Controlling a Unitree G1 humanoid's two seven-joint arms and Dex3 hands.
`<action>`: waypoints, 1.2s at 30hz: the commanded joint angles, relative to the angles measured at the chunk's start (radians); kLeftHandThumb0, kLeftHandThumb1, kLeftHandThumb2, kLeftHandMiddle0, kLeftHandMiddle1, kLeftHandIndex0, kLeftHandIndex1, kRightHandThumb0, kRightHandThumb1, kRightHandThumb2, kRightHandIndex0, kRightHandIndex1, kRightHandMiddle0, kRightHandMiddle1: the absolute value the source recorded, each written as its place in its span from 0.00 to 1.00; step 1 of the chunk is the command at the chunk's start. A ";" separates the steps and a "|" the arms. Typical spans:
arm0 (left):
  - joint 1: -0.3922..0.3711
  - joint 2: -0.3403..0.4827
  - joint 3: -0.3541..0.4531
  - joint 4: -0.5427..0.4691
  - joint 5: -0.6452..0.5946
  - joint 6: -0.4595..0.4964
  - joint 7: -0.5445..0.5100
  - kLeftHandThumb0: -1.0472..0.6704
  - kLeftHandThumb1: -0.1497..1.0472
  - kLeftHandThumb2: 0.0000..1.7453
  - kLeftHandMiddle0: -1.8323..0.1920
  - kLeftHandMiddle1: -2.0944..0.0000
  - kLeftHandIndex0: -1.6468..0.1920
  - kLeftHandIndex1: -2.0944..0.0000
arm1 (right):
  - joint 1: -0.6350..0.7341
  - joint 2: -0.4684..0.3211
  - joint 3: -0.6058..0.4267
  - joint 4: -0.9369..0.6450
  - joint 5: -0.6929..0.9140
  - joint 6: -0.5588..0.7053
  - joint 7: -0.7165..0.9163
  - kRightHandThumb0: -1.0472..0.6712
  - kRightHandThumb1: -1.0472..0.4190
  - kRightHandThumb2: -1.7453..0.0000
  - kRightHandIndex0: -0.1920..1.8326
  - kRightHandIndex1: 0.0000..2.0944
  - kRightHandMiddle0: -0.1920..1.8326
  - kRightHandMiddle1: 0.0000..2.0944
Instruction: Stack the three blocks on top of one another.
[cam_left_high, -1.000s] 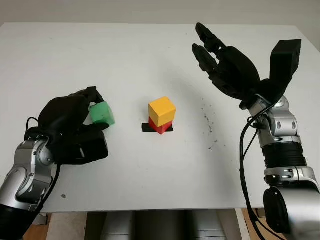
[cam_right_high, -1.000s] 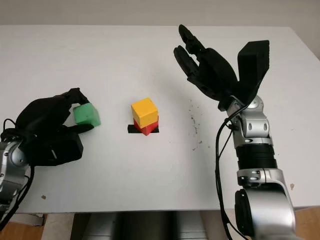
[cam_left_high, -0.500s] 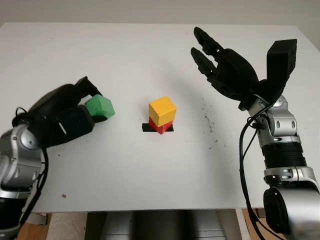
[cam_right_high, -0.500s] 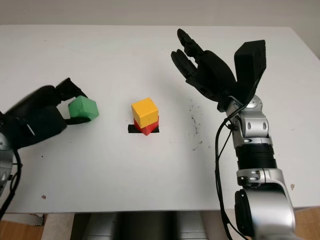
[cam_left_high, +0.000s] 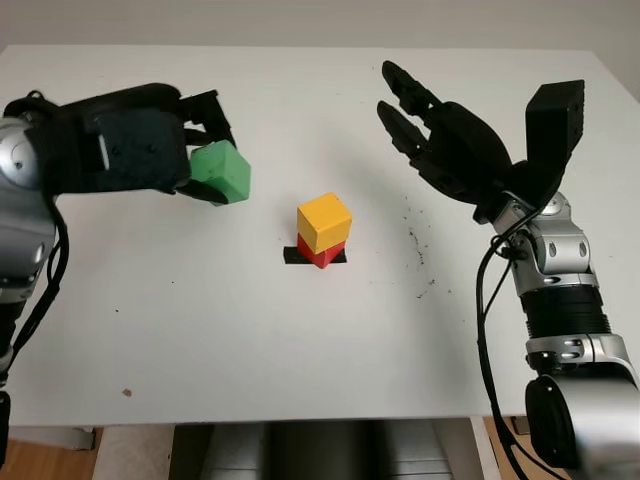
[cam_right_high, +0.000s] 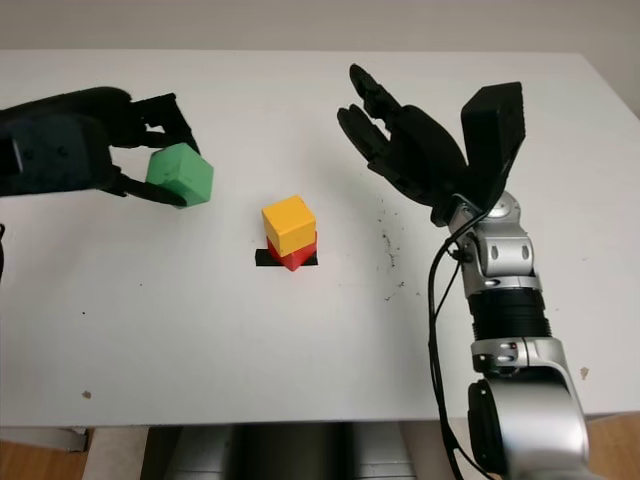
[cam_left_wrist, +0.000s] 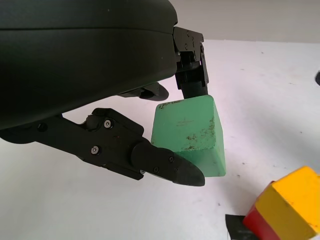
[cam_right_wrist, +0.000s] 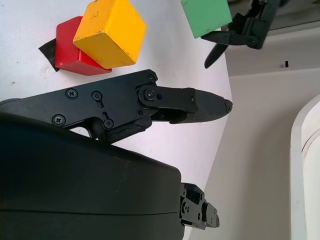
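White table (cam_left_high: 300, 380), no containers on it. Largest items are the two hands.

Right hand (cam_left_high: 455, 150) raised at about 2 o'clock from the table centre, open, holding nothing, well apart from the blocks.

Left hand (cam_left_high: 130, 150) raised at about 10 o'clock, fingers closed on the green block (cam_left_high: 221, 172); the left wrist view shows a finger on each of two opposite faces and the block clear of the table.

Yellow block (cam_left_high: 324, 222) sits on the red block (cam_left_high: 320, 253) near table centre, rotated somewhat relative to it. Red block rests on a small black patch (cam_left_high: 293, 256).

Step in hand, by my reading: carrying the third block to the two-block stack. Two of three are stacked. Next move calls for bringing green toward 4 o'clock until it is directly above yellow, squaring it to yellow's top face, lowering gently, then releasing. Risk: an off-centre touch could topple the twisted yellow block.
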 joint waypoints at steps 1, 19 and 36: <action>-0.085 -0.002 -0.019 0.018 -0.004 -0.005 -0.027 0.36 1.00 0.08 0.72 0.96 0.75 0.22 | -0.004 0.004 0.003 -0.014 0.000 -0.009 -0.001 0.27 0.00 0.75 0.00 0.00 0.00 0.00; -0.372 -0.211 -0.204 0.164 0.083 -0.103 -0.086 0.36 1.00 0.08 0.82 0.65 0.73 0.29 | 0.040 0.077 -0.021 -0.015 0.010 -0.056 -0.109 0.17 0.00 0.53 0.00 0.00 0.00 0.00; -0.344 -0.251 -0.245 0.209 0.109 -0.172 -0.142 0.40 1.00 0.08 0.86 0.44 0.73 0.27 | 0.065 0.108 -0.036 -0.053 0.011 -0.034 -0.221 0.18 0.00 0.55 0.00 0.00 0.00 0.00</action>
